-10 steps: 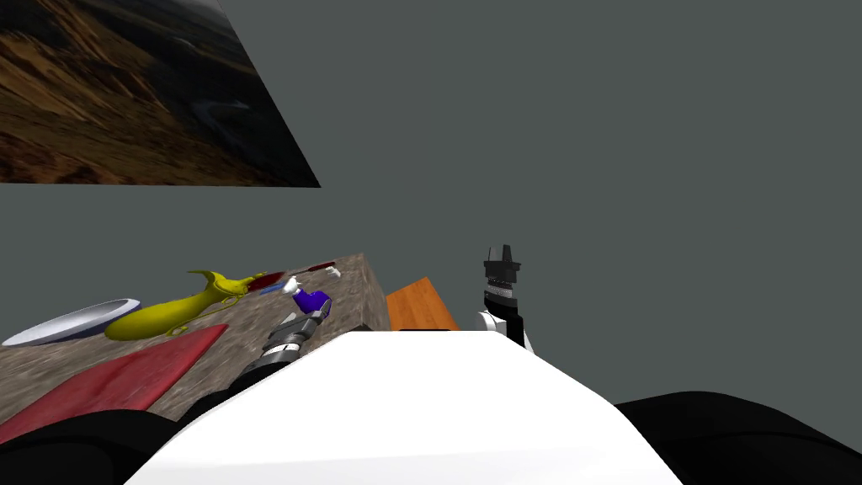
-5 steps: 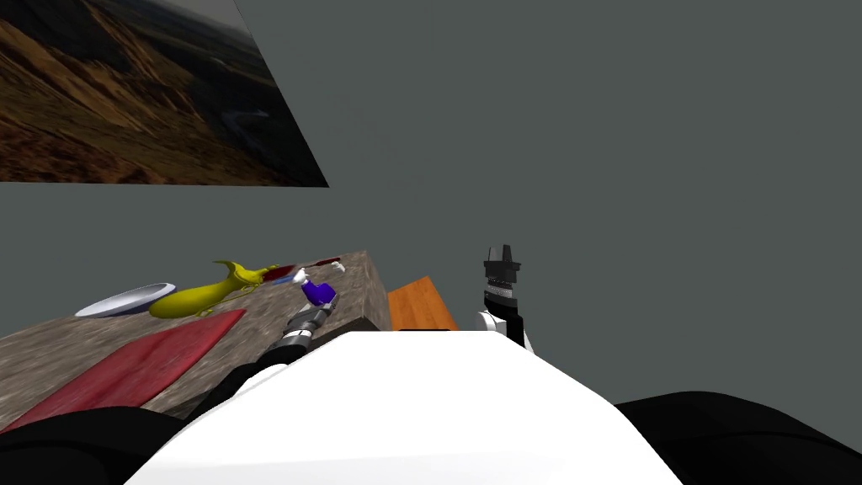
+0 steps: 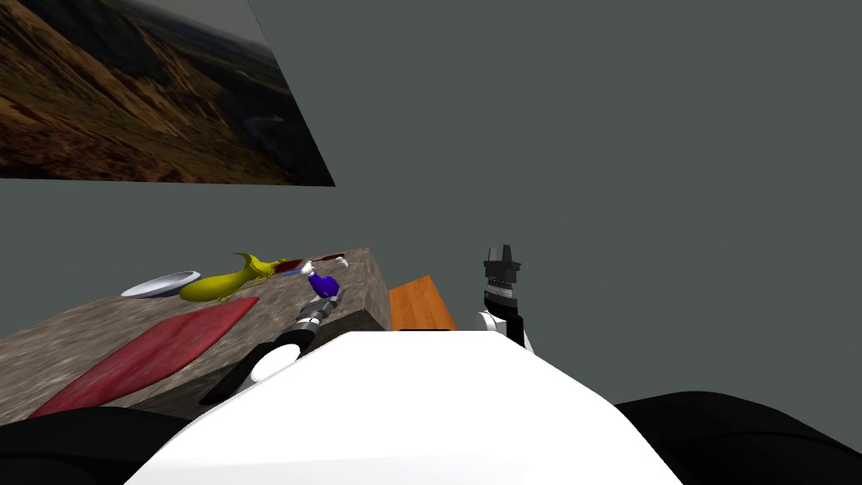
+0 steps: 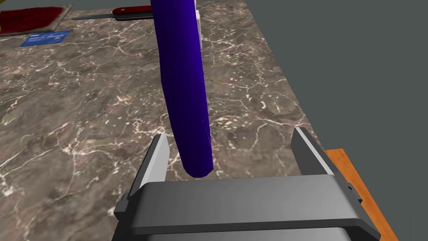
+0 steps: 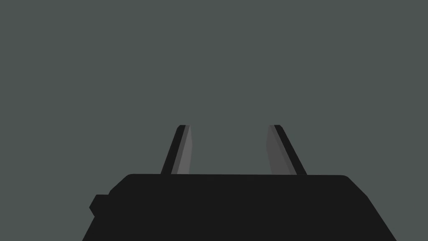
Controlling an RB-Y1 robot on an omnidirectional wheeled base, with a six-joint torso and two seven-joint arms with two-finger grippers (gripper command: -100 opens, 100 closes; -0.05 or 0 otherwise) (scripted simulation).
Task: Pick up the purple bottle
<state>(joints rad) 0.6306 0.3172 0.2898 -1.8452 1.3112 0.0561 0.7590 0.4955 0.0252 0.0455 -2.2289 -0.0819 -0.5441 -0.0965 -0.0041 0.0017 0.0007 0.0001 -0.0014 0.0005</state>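
Observation:
The purple bottle [image 3: 324,285], with a white cap, is on the brown marbled table [image 3: 76,345] near its right edge. In the left wrist view the bottle [image 4: 184,83] rises as a long dark purple column whose lower end sits between my fingers, close to one finger [image 4: 159,157] and well apart from the other. My left gripper [image 4: 232,136] is open around it, low over the tabletop [image 4: 83,125]. In the head view the left gripper [image 3: 318,308] is just in front of the bottle. My right gripper [image 3: 502,250] is raised off to the right of the table, open [image 5: 228,126] and holding nothing.
On the table lie a yellow gourd-shaped thing [image 3: 223,285], a white bowl [image 3: 160,284], a red mat [image 3: 160,349], a red-handled knife [image 4: 129,12] and a blue card [image 4: 45,37]. An orange surface [image 3: 418,303] lies lower, just past the table's right edge.
The head view has shifted, so the table's things sit further right in the picture. My left arm has reached further over the table, staying at the bottle. The right arm has not moved.

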